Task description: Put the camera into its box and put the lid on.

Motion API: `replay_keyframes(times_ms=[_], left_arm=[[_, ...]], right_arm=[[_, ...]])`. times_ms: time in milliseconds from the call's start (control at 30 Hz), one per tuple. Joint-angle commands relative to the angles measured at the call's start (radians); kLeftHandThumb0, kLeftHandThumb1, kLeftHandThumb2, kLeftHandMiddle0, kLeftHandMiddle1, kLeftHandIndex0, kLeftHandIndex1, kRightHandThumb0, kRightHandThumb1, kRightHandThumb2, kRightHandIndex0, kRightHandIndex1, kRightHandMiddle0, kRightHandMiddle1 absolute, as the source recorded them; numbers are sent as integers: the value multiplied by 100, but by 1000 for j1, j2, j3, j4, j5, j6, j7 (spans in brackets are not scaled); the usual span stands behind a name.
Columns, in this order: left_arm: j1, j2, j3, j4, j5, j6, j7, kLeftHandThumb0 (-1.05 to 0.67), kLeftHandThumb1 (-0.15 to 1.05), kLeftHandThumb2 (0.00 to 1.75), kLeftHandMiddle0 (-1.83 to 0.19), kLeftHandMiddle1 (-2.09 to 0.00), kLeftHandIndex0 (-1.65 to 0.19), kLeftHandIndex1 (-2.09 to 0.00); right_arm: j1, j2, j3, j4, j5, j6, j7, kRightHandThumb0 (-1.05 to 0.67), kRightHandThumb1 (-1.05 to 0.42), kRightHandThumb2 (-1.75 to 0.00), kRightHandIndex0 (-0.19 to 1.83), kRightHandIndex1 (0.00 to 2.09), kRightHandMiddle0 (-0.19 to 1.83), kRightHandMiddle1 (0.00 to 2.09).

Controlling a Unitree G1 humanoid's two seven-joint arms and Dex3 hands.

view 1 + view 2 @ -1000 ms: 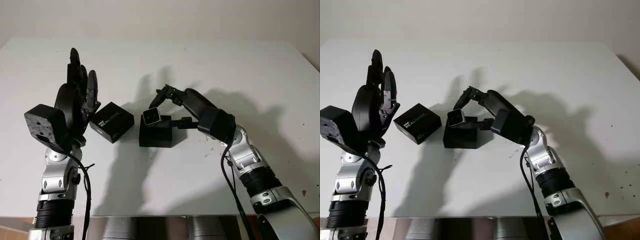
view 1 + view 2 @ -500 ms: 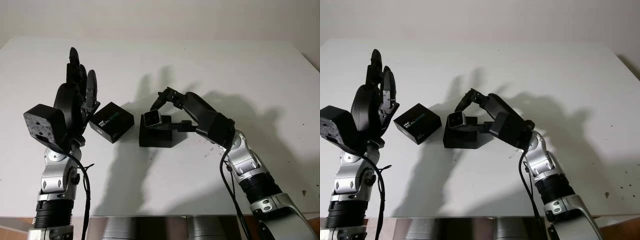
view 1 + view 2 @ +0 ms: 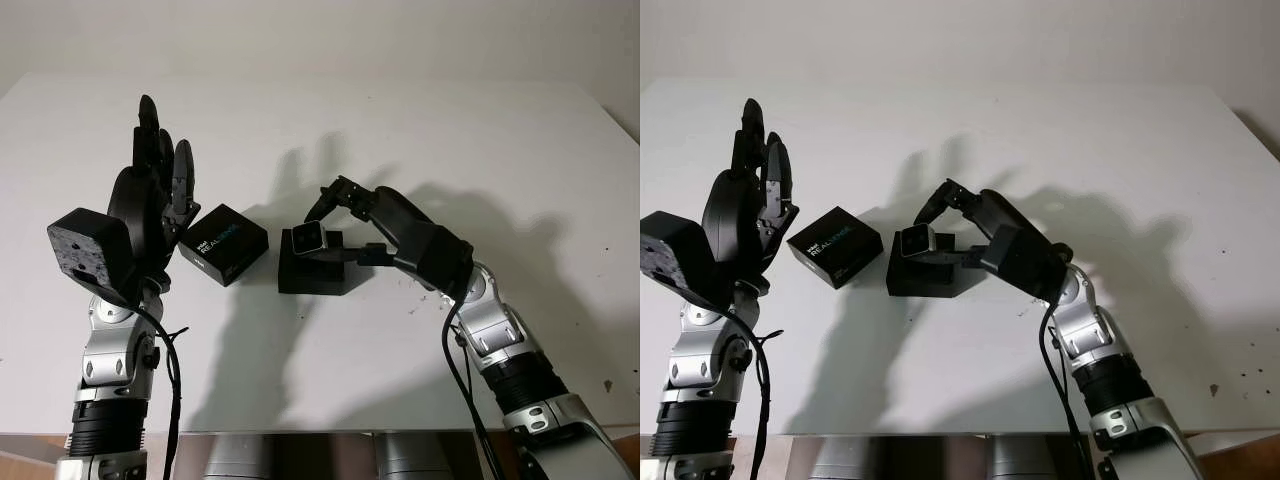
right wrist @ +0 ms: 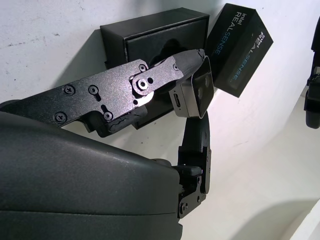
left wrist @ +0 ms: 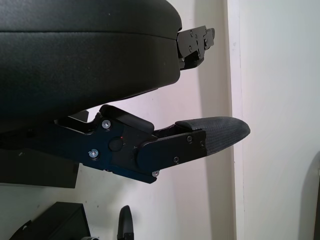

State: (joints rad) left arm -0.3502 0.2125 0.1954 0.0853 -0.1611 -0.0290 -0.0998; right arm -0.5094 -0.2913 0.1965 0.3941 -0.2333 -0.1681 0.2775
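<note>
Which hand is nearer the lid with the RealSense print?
Left. The open left hand is raised right beside the lid; the right hand holds the camera over the box, farther off.

I see a matt white worktop (image 3: 420,140); a matt black box (image 3: 312,268); a lid (image 3: 224,243) of smooth black card with glossy lettering; a camera (image 4: 194,94) in brushed silvery metal; textured matt black plastic fingers (image 4: 155,75).
</note>
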Motion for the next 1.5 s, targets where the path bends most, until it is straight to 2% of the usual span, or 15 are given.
replay_keyframes(times_ms=[0,1467], left_arm=[[-4,2,1,-13,4,-4,0,-67,105,62,19,0,19,0],[4,-3,-1,-32,4,3,8,-65,105,63,19,0,19,0]], right_arm=[[5,-3,-9,-22,-2,6,-4,-45,-103,-5,26,6,27,165],[1,4,31,29,-41,20,17,-47,-102,-5,28,6,29,166]])
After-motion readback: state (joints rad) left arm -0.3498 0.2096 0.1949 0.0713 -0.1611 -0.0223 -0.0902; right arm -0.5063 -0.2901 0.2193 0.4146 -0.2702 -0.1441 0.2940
